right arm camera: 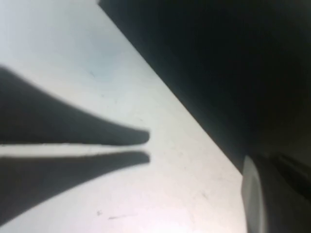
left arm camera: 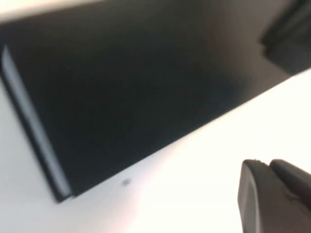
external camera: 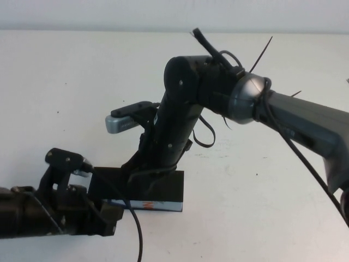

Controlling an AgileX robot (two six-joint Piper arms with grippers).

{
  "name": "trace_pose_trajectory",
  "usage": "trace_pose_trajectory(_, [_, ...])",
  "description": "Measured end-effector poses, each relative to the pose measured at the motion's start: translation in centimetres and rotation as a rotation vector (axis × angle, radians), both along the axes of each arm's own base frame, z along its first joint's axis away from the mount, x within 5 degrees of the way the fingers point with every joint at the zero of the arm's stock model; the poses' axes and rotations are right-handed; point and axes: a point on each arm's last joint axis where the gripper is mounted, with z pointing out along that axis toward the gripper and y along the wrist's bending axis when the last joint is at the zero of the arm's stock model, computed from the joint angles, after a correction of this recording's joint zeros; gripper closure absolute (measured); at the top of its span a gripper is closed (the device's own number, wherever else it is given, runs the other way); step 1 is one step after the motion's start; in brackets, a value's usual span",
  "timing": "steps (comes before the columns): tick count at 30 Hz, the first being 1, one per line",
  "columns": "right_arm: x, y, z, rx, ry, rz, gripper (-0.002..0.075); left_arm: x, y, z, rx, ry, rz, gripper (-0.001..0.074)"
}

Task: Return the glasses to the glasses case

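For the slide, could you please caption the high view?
Right claw lowered onto the black glasses case; left claw at its near-left corner.

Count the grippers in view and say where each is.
2. The left gripper sits at the near left corner of the glasses case; the right gripper hangs over its top, partly hidden by its arm.

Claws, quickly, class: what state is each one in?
Left claw, beside the glasses case: closed, empty.
Right claw, above it: empty; whether fully closed cannot be told.
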Motion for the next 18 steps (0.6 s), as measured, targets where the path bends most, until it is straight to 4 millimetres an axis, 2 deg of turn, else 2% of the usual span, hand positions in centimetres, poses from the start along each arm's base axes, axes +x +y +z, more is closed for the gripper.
trace_pose_trajectory(4, [-0.6,-0.6,3.0,0.040,-0.051,-0.009,0.0739,-0.9,0.2,3.0,-0.054,-0.112,0.007,0.0736])
trace_pose_trajectory(7, [-1.2,-1.4,6.0,0.065,-0.109,-0.026,0.0739,-2.0,0.6,6.2,-0.111,-0.249,0.026,0.0736])
trace_pose_trajectory(12, [-2.5,-3.5,10.9,0.085,-0.227,-0.068,0.0739,-4.6,2.3,10.8,-0.135,-0.511,0.119,0.0736])
trace_pose_trajectory(15, [-3.9,-5.0,13.8,0.094,-0.300,-0.091,0.0739,-6.8,3.8,12.4,-0.138,-0.655,0.204,0.0736])
trace_pose_trajectory(18, [-6.3,-6.8,16.5,0.113,-0.355,-0.098,0.0739,-9.3,5.4,13.2,-0.148,-0.788,0.301,0.0736])
